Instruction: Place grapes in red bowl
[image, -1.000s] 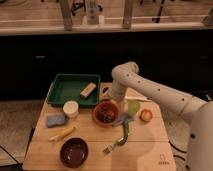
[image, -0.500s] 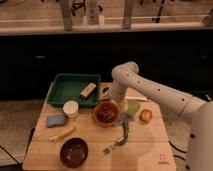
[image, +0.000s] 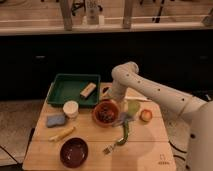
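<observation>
The red bowl (image: 106, 113) sits in the middle of the wooden table, bright orange-red with a lighter rim. Dark round berries, the grapes (image: 105, 115), lie inside it. My gripper (image: 110, 101) hangs at the end of the white arm, right above the bowl's far rim and close to the grapes. It is not touching the grapes.
A green tray (image: 65, 90) with a tan block (image: 87, 90) stands at the back left. Around the bowl are a white cup (image: 71, 108), a blue sponge (image: 56, 120), a yellow piece (image: 62, 133), a maroon bowl (image: 74, 151), a green fork (image: 121, 135) and a reddish-orange fruit (image: 145, 115).
</observation>
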